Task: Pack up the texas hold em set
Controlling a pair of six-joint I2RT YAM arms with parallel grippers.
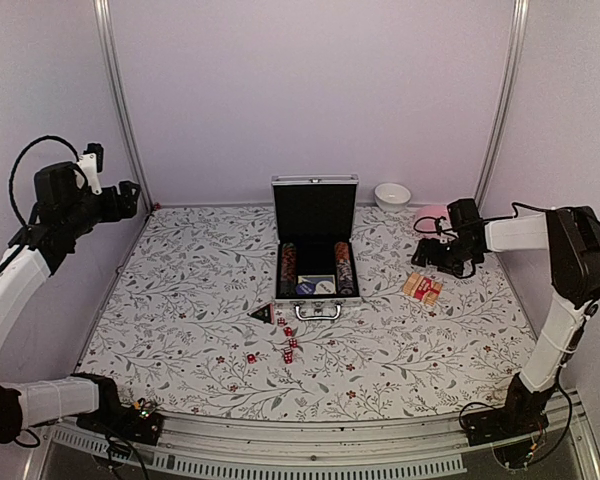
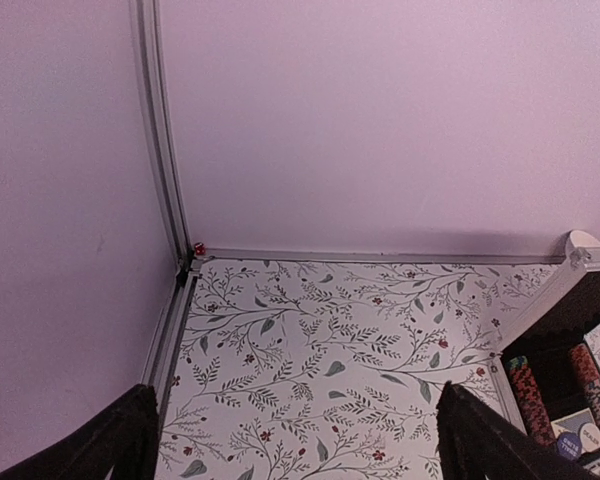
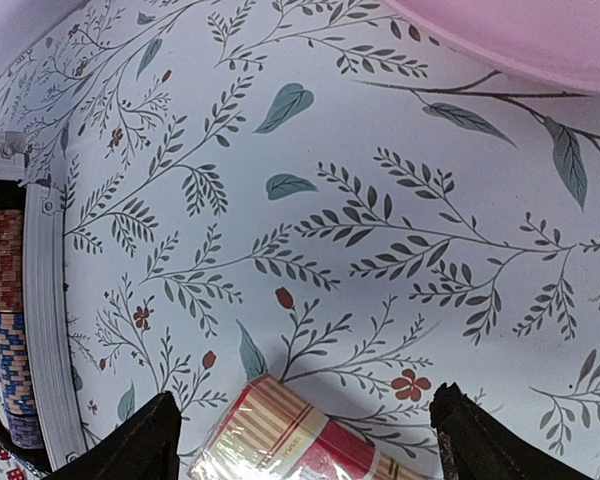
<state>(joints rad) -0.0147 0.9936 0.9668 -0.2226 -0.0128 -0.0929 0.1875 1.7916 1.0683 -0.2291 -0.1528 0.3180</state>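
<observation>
Texas hold em set: unpacked, lying across the middle and right of a floral-covered table point(image 1: 160, 300).

- Case point(image 1: 315, 212): silver, black-lined, at table centre. The lid stands upright toward the far wall and the handle faces the arms. It is probably left open so the loose parts can go straight in.
- Right gripper point(image 1: 427, 262): fingers spread wide, holding nothing, low over the table just beyond the card pack. The wrist view shows the pack's end below and between the fingers. This looks like a line-up for a first pick.
- Left gripper point(image 1: 130, 195): fully spread and empty, raised at the far left corner, well apart from every item. It seems parked out of the way.
- Plate point(image 1: 435, 213): pink, far right, beside the right gripper. Not part of the set.
- Bowl point(image 1: 392, 195): white, at the back wall, right of the lid. Not part of the set.
- Card pack point(image 1: 422, 288): tan-red, flat on the table, right of the case and apart from it.
- Chips point(image 1: 288, 270): two rows on edge in the case's side troughs, already stowed.
- Triangle point(image 1: 261, 315): black, just off the case's near left corner.
- Dice point(image 1: 288, 342): red, several, scattered in front of the case. Probably the fiddliest pinch.
</observation>
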